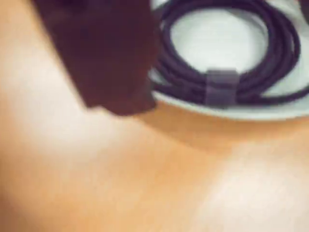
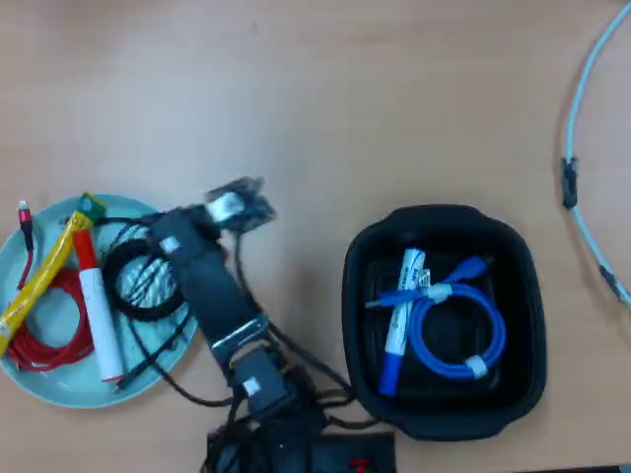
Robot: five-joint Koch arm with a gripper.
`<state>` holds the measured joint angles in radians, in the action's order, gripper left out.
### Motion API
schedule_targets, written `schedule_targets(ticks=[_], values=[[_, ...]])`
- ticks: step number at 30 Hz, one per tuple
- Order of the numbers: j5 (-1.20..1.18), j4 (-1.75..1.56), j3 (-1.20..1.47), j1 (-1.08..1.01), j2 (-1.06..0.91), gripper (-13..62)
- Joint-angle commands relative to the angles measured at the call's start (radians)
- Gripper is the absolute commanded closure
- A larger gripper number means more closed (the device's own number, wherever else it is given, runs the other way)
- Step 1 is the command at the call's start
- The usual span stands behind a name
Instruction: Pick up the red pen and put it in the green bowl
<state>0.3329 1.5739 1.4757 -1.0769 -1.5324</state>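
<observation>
since the wooden table takes up most of the overhead view, start there: it's bare across the top, with a pale cable curving down the right edge. next biggest is the black tub at lower right, holding a blue-capped marker and a blue cable. the green bowl sits at lower left, and the red pen is already lying in it, red cap toward the top, beside a red cable, a yellow tube and a coil of black cable. the arm reaches up from the bottom edge over the bowl's right rim, and the claw sits just inside the bowl, over the coil of black cable. can't tell if it's released or clenched; the wrist view is a blur with one dark jaw at upper left and nothing visibly in it. so i'd guess the drop is done and the next move is just backing off.
</observation>
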Motion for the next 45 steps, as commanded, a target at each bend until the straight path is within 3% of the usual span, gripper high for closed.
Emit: schedule_targets(ticks=[1, 16, 31, 45], values=[[0.002, -0.204, 0.048, -0.074, -0.064, 7.6], [-0.071, -0.703, 0.733, -0.41, -0.408, 7.6], [-0.249, -1.006, 1.278, -0.485, -0.839, 7.6], [-0.288, -1.092, 1.489, -0.479, -0.841, 6.8]])
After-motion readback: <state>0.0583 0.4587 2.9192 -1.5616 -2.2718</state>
